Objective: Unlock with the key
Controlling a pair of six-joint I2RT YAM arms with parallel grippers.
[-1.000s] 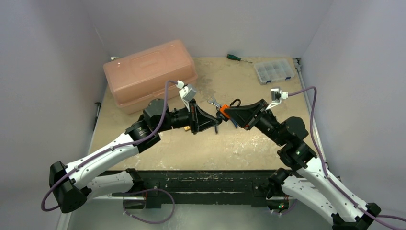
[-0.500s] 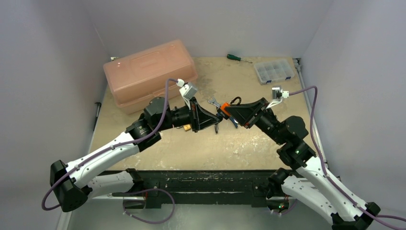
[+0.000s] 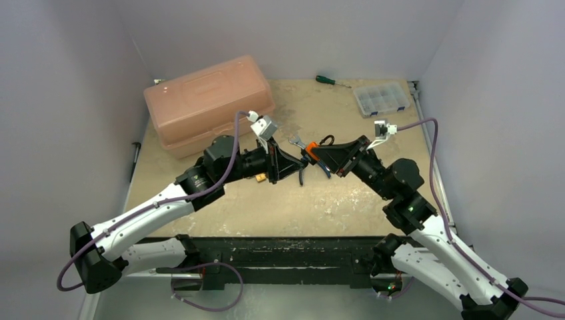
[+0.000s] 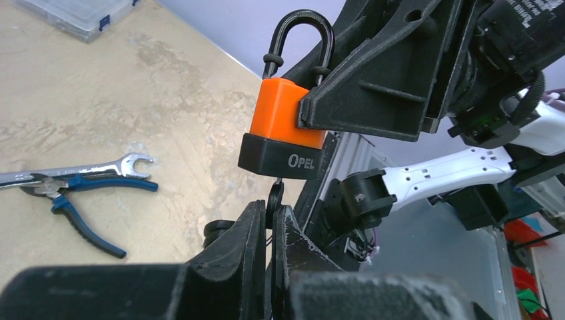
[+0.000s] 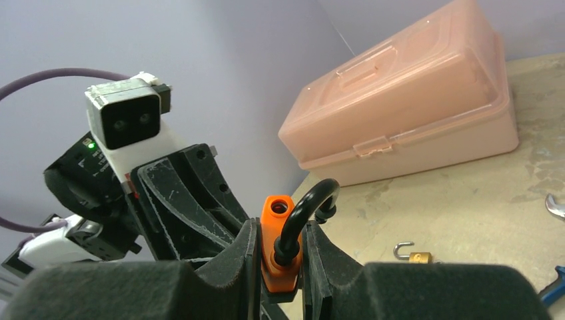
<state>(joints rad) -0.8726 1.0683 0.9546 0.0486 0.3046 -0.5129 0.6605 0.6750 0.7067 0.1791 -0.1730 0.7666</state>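
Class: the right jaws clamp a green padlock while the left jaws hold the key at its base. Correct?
No: the padlock is orange, not green, as the left wrist view shows. The right gripper clamps it in its jaws; the left gripper holds the key at its base.

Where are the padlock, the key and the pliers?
padlock [image 4: 283, 113], left wrist view, on its orange body.
key [image 4: 274, 200], left wrist view, on its head just under the padlock.
pliers [image 4: 116, 183], left wrist view, on a blue handle.
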